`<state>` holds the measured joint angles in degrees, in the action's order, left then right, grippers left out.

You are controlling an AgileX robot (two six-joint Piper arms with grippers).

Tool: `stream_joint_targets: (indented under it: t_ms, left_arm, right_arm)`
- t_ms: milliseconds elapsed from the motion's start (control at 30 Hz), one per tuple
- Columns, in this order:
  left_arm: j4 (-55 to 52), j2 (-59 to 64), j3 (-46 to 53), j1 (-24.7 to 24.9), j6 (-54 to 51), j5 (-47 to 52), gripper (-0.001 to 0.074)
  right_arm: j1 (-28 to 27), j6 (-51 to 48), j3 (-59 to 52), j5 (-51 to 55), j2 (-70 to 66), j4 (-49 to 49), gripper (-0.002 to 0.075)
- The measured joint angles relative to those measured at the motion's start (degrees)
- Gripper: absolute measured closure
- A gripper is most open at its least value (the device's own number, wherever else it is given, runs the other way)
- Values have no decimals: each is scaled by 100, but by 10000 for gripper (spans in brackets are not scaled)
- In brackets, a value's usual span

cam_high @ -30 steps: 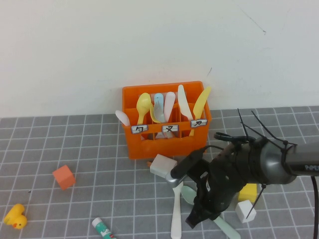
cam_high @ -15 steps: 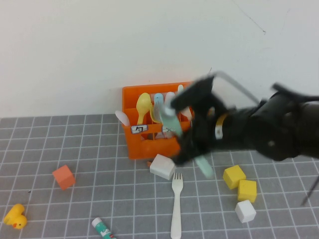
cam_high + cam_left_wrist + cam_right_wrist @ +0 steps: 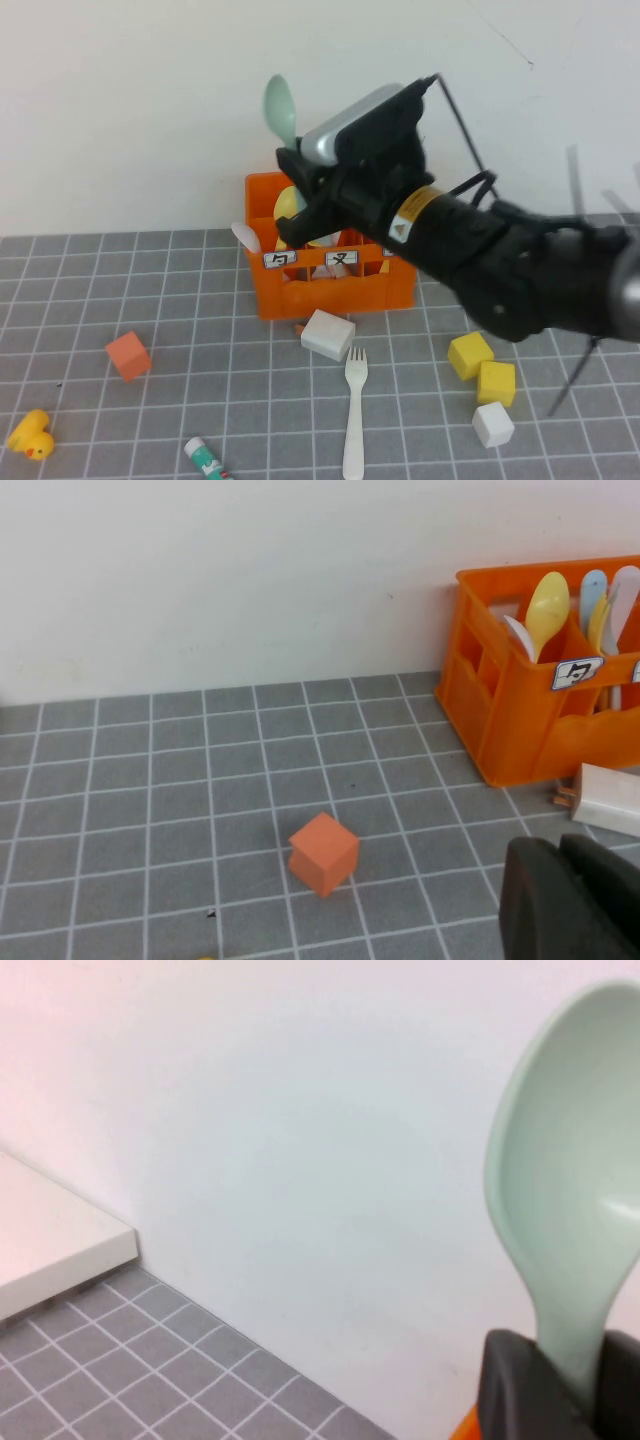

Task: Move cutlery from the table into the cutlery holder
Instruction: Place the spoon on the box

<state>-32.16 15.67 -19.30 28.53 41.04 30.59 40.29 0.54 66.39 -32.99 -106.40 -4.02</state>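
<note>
My right gripper (image 3: 300, 168) is shut on the handle of the mint-green spoon (image 3: 281, 108), whose bowl points up above the left side of the orange cutlery holder (image 3: 330, 288). The right wrist view shows the spoon (image 3: 570, 1210) rising out of the gripper (image 3: 572, 1385), with a dark finger (image 3: 515, 1390) on each side. Several pastel pieces stand in the holder (image 3: 500, 730). A white fork (image 3: 353, 415) lies on the grey table (image 3: 180, 300) in front of it. My left gripper (image 3: 572, 900) hovers well above the table to the holder's left, shut and empty.
A white block (image 3: 328, 334) lies against the holder's front. An orange cube (image 3: 128, 355), a yellow duck (image 3: 30, 434) and a green-and-white tube (image 3: 207, 458) sit at the front left. Two yellow cubes (image 3: 470, 354) and a white cube (image 3: 492, 424) sit at the right.
My right arm has carried the spoon from the table near the fork up and back to above the holder, turning it bowl-up. The fork lies uncovered.
</note>
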Motion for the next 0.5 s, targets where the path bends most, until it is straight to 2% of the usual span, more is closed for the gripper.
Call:
stream_joint_targets:
  t_ms: [500]
  left_arm:
    - [-151,0,48,0,0,-7,735]
  right_arm:
    - [0,408,1702,-285,-1759,-187,603]
